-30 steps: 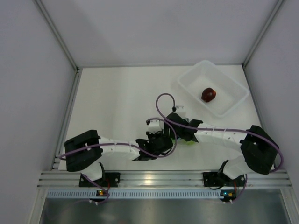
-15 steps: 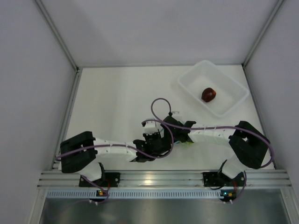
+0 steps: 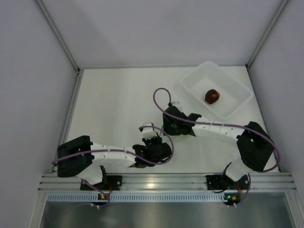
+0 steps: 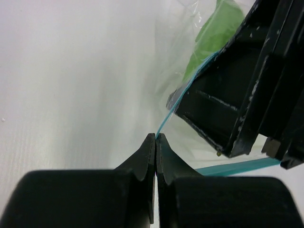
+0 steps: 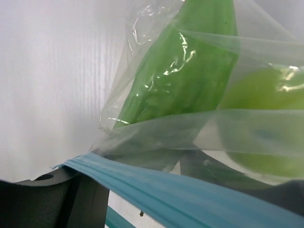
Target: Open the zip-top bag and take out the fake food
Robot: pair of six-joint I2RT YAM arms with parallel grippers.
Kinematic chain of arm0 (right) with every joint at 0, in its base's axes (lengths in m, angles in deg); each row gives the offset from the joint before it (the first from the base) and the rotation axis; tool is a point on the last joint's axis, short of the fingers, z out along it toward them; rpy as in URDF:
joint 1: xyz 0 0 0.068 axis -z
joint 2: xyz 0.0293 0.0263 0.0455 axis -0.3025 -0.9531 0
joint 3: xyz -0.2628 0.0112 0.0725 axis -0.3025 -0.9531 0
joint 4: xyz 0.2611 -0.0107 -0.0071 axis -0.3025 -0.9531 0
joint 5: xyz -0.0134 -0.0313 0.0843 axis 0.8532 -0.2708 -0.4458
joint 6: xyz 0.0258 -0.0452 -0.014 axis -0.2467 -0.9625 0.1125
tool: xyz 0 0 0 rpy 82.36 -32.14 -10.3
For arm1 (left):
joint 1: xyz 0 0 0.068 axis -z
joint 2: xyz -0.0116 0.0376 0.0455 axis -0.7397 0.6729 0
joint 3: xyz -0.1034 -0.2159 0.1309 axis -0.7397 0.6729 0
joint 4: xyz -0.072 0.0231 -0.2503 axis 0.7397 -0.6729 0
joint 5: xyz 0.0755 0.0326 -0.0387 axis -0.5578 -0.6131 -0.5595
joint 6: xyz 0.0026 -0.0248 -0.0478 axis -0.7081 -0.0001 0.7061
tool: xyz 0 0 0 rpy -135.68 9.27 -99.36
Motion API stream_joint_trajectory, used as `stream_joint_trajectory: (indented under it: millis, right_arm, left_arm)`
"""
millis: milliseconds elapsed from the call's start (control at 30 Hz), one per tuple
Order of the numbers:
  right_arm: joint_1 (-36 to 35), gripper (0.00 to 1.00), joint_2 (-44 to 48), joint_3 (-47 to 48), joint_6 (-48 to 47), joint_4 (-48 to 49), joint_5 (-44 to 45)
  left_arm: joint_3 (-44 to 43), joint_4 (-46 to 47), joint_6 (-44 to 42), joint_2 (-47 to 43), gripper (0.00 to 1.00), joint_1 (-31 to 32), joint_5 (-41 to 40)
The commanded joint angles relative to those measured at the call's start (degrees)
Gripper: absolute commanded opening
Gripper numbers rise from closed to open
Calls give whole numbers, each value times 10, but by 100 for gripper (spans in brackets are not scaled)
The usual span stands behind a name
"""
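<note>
Left fingers [image 4: 142,159] pinched together on zip-top bag's [image 5: 142,142] blue strip [image 5: 190,190]; right fingers [image 4: 223,109] at bag mouth, cannot tell their grip; green fruit [image 5: 190,71], apple [image 5: 266,137] inside

Table [image 3: 114,104] free left and back; tray [image 3: 229,87] (far right), zip-top bag [image 5: 156,128] obstruct.

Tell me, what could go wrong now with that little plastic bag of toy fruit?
1. The left fingers pinch the zip-top bag only by the thin edge of its blue zipper strip; a pull could make it slip free.
2. The long green fruit and the yellow-green apple sit inside the crinkly plastic; if it tips or tears, they might roll away instead of reaching the tray.
</note>
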Motion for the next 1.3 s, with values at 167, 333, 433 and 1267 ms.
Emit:
stream_joint_trajectory:
  millis: [167, 333, 433, 1267]
  right_arm:
    - [83, 10, 3, 114, -81, -40, -166]
    - [91, 11, 14, 108, -100, -46, -269]
    - [100, 10, 47, 95, -97, -49, -279]
    - [123, 2, 107, 56, -195, -60, -538]
  left_arm:
    - [9, -1, 58, -11, 0, 20, -73]
    - [0, 0, 71, 26, 0, 21, -114]
    - [3, -1, 89, 45, 0, 21, -133]
    - [104, 229, -121, -47, 0, -98, -98]
